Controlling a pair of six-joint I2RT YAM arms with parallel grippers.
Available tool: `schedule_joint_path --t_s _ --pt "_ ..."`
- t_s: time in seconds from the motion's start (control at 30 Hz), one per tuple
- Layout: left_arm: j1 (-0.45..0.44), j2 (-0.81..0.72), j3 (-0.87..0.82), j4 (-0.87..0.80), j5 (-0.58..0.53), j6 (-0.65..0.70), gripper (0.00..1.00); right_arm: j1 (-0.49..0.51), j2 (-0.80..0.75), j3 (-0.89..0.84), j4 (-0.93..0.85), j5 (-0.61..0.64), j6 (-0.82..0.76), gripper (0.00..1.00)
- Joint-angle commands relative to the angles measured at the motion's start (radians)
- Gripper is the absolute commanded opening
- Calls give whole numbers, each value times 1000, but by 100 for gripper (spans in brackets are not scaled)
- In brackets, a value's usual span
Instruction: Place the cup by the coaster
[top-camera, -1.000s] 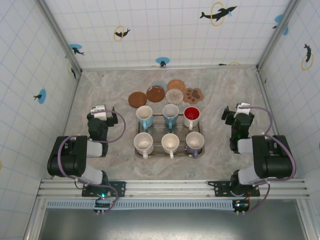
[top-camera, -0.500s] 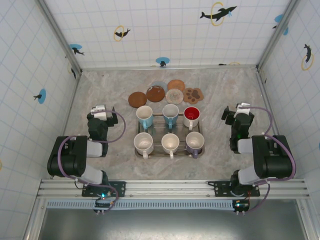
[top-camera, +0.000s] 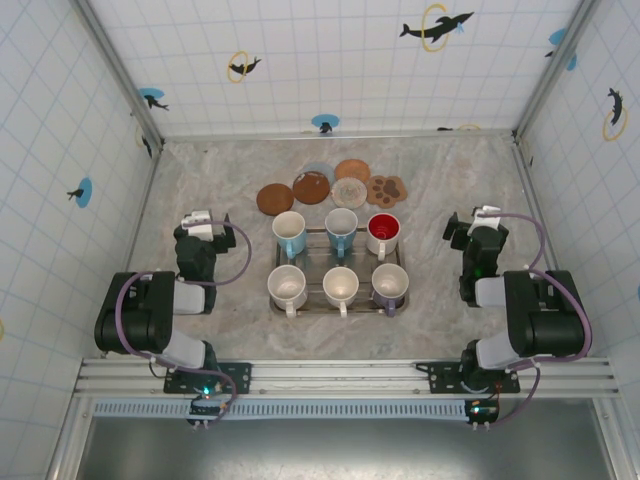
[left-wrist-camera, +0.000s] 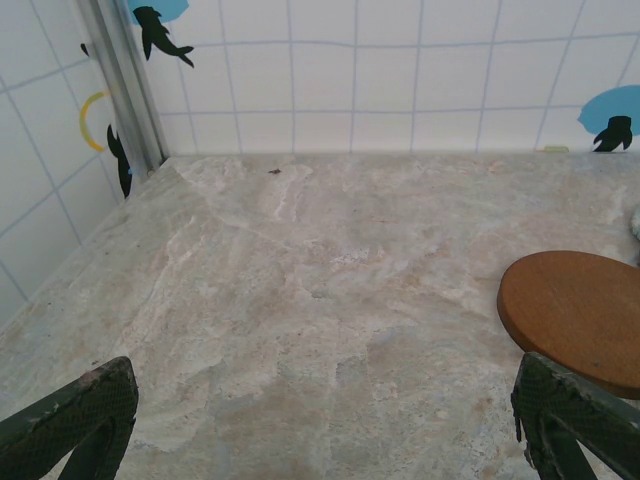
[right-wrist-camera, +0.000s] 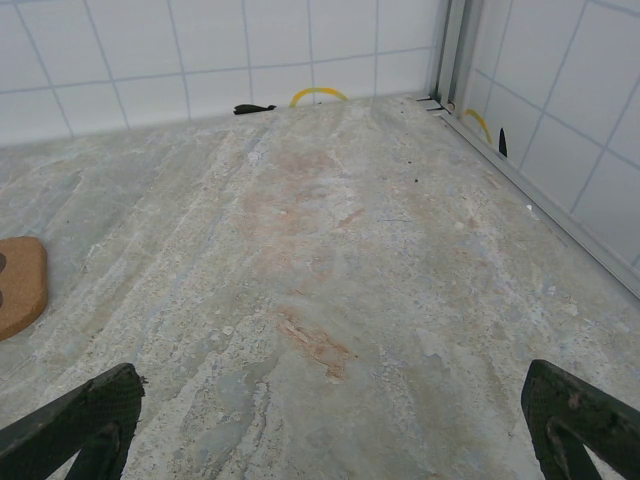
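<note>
The left hand (top-camera: 199, 221) was spread wide and empty, its fingers (left-wrist-camera: 75, 420) low over the table (left-wrist-camera: 300, 300); the right hand (top-camera: 481, 220) was spread the same, holding nothing. Six cups (top-camera: 340, 285) stood on a tray (top-camera: 314, 262) between the hands, right of the left one and left of the right one, none touched. The coasters (top-camera: 351, 192) lay clustered beyond the tray, ahead and inward of each hand; a brown coaster (left-wrist-camera: 580, 315) sat just ahead-right of the left hand; the paw coaster (right-wrist-camera: 18, 285) edged in ahead-left of the right hand. Bare table ran ahead of both hands to the back wall (left-wrist-camera: 400, 90); side walls (right-wrist-camera: 560, 130) closed each outer flank.
</note>
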Motion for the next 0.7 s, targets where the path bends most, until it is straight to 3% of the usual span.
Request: schedule_joint_path --t_s 0.0,0.13,0.23,0.53,0.67 --pt "4 5 19 11 19 -12 98 -5 -4 40 6 12 10 100" --pt "6 -36 56 -81 -42 -36 98 -5 -20 59 -36 37 19 100" --pt "6 -86 151 -304 -86 -52 98 -5 -62 120 -183 61 29 100" --pt "4 -218 336 -681 19 -93 90 15 -160 415 -710 -28 75 93" --pt "-19 -252 424 -817 133 -123 89 82 -121 593 -928 -38 86 92"
